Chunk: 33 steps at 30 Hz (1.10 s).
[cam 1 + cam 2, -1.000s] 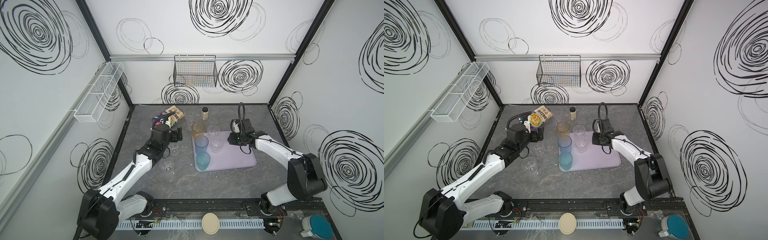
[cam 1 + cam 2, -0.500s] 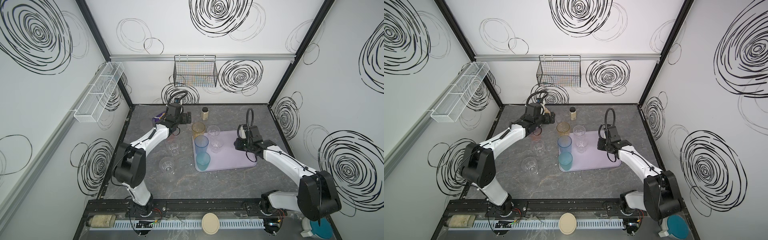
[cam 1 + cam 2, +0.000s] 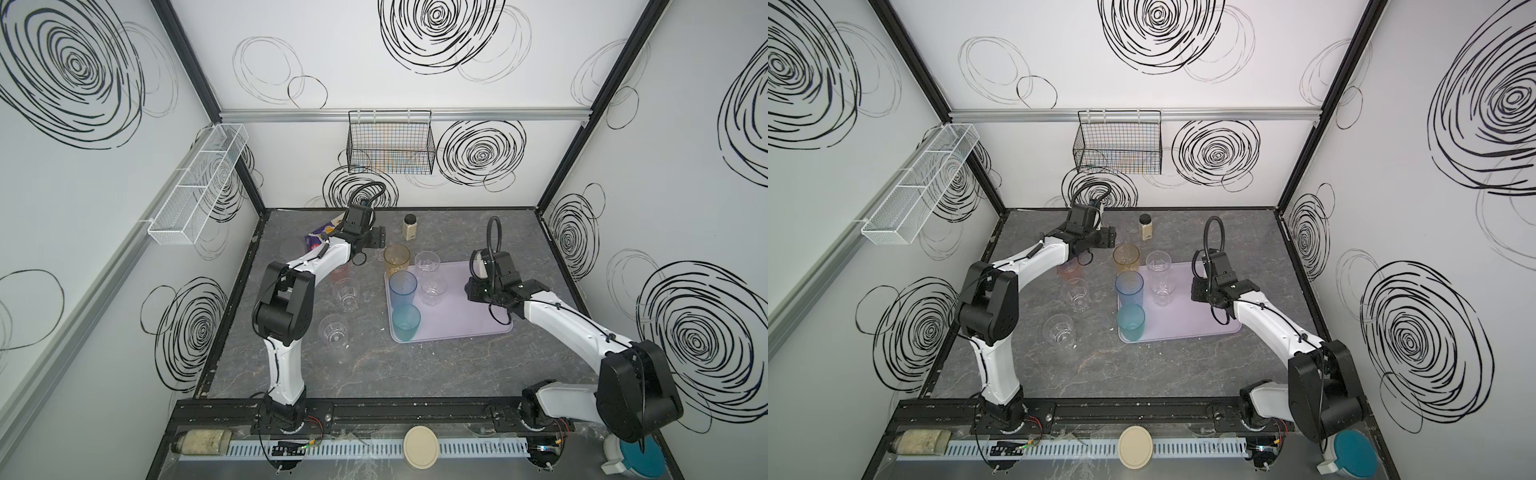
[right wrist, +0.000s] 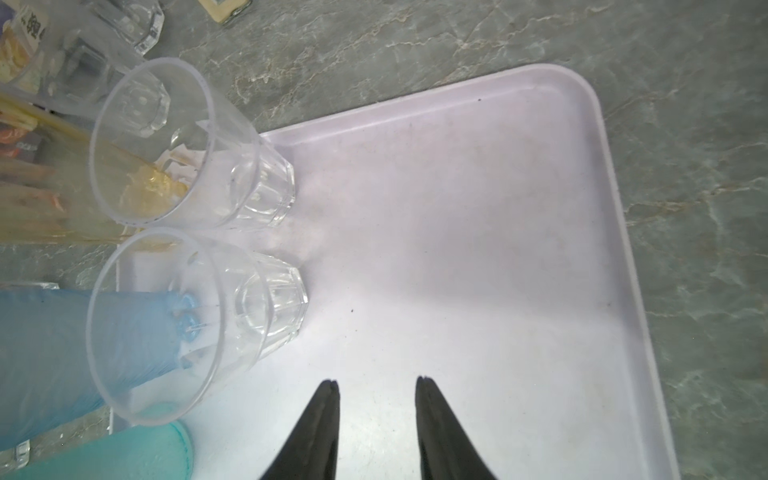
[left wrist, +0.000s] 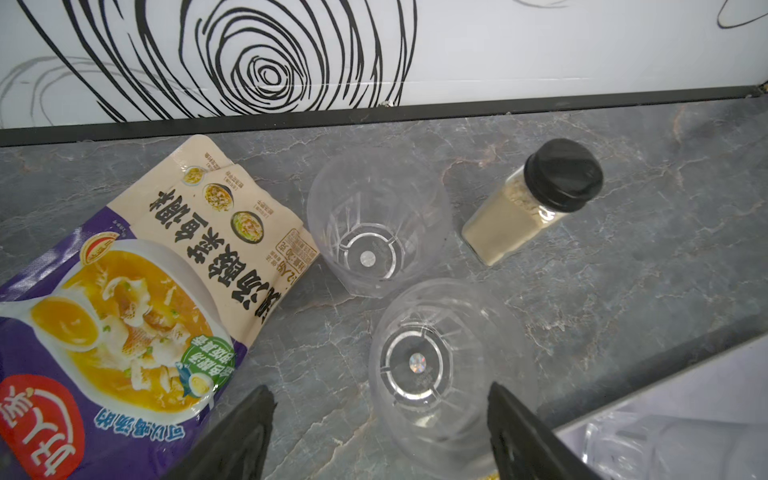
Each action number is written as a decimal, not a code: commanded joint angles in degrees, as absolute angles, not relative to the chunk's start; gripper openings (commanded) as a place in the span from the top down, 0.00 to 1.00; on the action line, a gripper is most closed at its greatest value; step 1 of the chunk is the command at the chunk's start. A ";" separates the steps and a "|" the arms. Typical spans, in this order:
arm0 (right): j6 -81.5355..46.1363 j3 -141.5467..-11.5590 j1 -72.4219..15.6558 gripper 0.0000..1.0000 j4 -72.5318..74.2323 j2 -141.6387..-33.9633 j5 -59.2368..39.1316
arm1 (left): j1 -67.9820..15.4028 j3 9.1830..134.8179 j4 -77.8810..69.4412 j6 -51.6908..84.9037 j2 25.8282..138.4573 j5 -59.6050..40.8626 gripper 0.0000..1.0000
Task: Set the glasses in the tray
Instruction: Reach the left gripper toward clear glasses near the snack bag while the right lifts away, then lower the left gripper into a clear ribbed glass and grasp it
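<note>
Crowding is your risk. Your left hand (image 5: 379,386) hangs with jaws wide and grips nothing, the near clear glass (image 5: 449,361) partly between them. Close off-centre and it could skid into the second clear glass (image 5: 374,224) or the spice jar (image 5: 528,199). Your right hand (image 4: 376,379), part-open and empty, hovers over the tray (image 4: 498,208), where five glasses (image 3: 430,286) stand. The grey marbled tabletop (image 3: 415,374) looks slick, and swirl-painted walls (image 3: 540,62) box you in.
</note>
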<state>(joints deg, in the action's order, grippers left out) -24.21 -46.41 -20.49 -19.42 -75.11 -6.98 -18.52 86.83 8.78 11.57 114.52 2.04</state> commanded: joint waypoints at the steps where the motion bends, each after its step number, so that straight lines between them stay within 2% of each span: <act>1: -24.33 -48.88 -22.35 0.64 -20.53 -75.76 -3.40 | -18.05 90.54 9.54 11.68 117.33 0.37 0.24; 7: -25.14 -49.05 -23.38 0.65 -20.66 -75.19 -1.82 | -18.06 91.32 9.78 11.50 120.54 -0.35 0.33; 15: -25.22 -49.50 -23.76 0.65 -20.15 -75.47 -2.26 | -18.01 92.29 11.99 10.53 121.74 0.79 0.55; 17: -25.25 -49.64 -23.76 0.65 -19.85 -75.32 -2.42 | -17.82 92.15 12.35 10.22 121.10 1.64 0.57; 21: -25.31 -49.83 -23.73 0.65 -19.36 -75.59 -4.57 | -16.52 92.78 12.49 11.20 119.76 -1.38 0.72; 29: -25.40 -50.01 -23.22 0.64 -19.19 -75.28 -6.24 | -15.27 91.88 13.81 11.45 117.76 -3.28 0.79; 33: -26.31 -50.45 -23.10 0.64 -19.20 -75.67 -7.63 | -14.77 91.10 13.24 11.27 116.03 -3.69 0.88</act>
<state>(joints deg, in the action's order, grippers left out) -25.34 -48.36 -23.29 -19.42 -75.48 -6.63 -15.29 91.29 13.72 11.62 119.68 -2.59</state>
